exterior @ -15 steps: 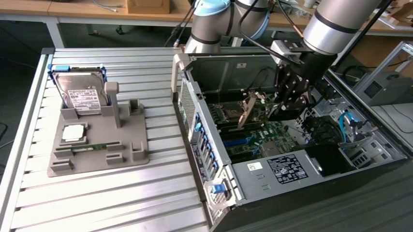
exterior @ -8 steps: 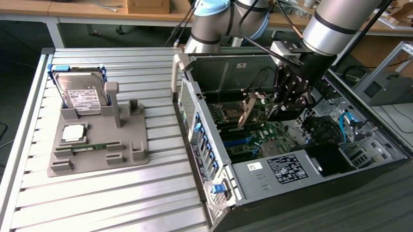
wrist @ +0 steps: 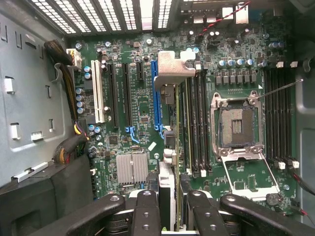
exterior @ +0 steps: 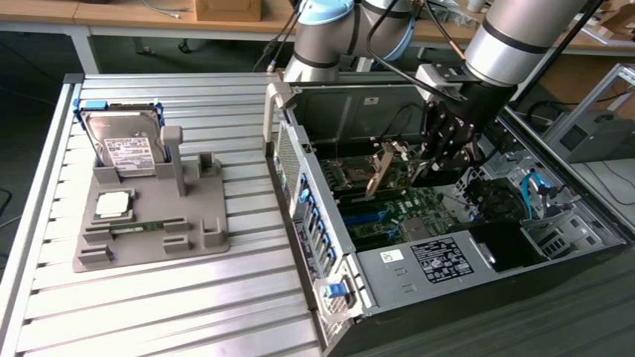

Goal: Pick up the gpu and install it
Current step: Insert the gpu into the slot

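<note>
Inside the open computer case, the claw is closed partway on the gpu, holding it edge-down over the motherboard beside the blue slot, apparently to line it up. I cannot tell whether they touch.

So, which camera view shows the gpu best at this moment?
The exterior view: the gpu shows its metal bracket, tilted above the motherboard inside the open case. The wrist view sees it edge-on, a thin strip running from the gripper to its silver bracket.
</note>
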Controlling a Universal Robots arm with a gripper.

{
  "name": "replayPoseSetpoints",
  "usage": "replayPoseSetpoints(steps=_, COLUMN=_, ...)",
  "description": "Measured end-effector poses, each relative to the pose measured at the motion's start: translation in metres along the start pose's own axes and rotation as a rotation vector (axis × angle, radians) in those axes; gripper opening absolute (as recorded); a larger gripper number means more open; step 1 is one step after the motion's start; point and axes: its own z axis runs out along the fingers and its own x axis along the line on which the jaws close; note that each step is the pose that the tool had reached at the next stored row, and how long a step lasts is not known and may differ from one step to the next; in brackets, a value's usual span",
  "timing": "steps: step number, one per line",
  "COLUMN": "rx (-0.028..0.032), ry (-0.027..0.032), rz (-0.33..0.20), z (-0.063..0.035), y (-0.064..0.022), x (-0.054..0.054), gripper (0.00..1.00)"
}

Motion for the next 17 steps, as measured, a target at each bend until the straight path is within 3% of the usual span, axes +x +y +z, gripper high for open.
replayPoseSetpoints(steps=17, rx=0.0, ry=0.0, rz=-0.006, z=0.0027, y=0.0025, x=0.0002, gripper=0.27)
